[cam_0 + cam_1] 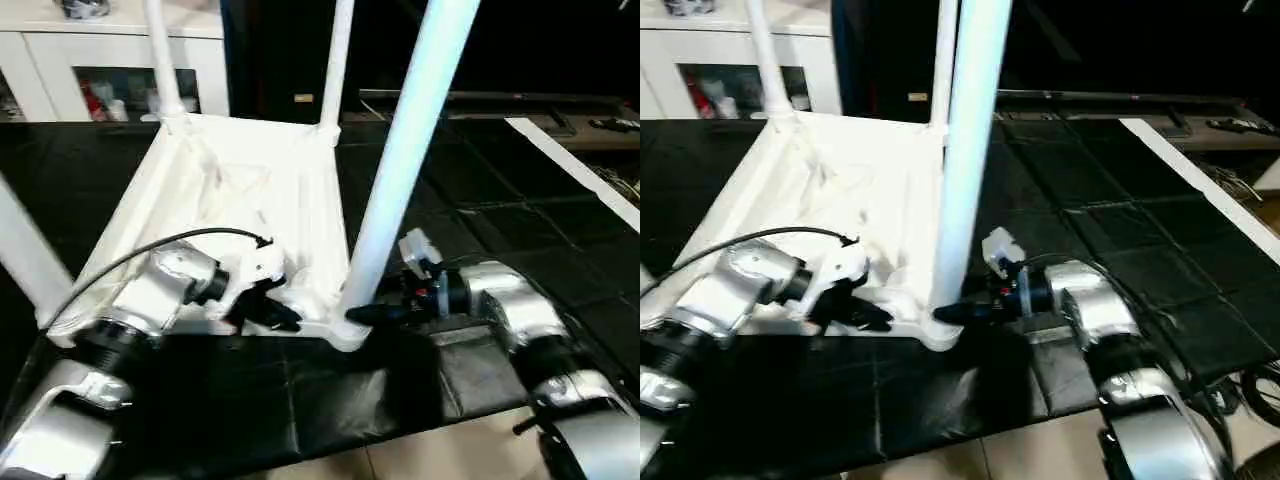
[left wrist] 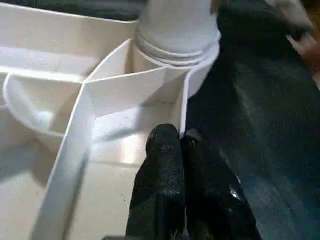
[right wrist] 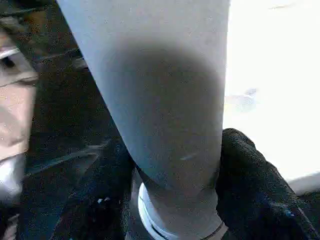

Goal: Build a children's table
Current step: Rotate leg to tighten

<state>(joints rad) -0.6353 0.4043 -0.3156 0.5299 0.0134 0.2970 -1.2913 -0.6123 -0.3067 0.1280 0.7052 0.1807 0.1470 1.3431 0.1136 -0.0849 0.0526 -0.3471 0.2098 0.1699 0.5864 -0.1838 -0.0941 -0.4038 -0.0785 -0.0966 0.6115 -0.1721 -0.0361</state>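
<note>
The children's table top (image 1: 240,180) lies upside down on a black mat, ribbed underside up. White legs stand in its corner sockets: two at the back (image 1: 337,60), one at the left (image 1: 25,250), and a thick near-right leg (image 1: 400,170). My left gripper (image 1: 285,318) rests at the front rim beside that corner. Seen from the left wrist, its fingers (image 2: 165,155) are shut on the thin rim wall. My right gripper (image 1: 362,314) reaches in from the right at the base of the near-right leg (image 3: 165,100). Its fingers (image 3: 250,190) press on either side of the leg, just above the socket.
A white cabinet with glass doors (image 1: 120,60) stands at the back left. The black mat (image 1: 480,200) spreads to the right, crossed by a white strip (image 1: 570,160). Beige floor (image 1: 450,450) shows at the front edge. A black cable (image 1: 150,250) arcs over my left forearm.
</note>
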